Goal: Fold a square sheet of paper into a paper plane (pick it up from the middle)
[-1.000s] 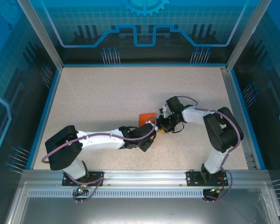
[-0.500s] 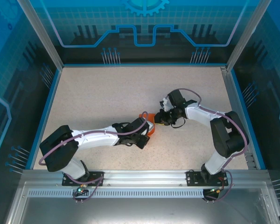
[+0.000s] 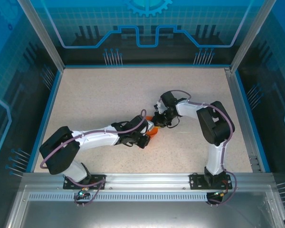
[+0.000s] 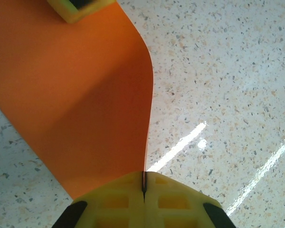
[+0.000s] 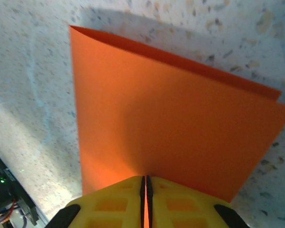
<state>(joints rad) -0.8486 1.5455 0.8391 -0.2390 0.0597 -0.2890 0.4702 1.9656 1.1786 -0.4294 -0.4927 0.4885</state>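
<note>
Sheet (image 5: pixel 171 128) in left gripper (image 4: pixel 143 179), right gripper (image 5: pixel 145 184) empty

No readable word, number, brand or label anywhere. Only one drawn sign: part of a light-blue gear emblem (image 3: pixel 147 5) at the top edge of the blue back wall (image 3: pixel 85 28), with an outline of angled lines under it, without letters. Plain, unprinted orange on both visible faces of the square sheet of paper (image 5: pixel 171 128).
</note>
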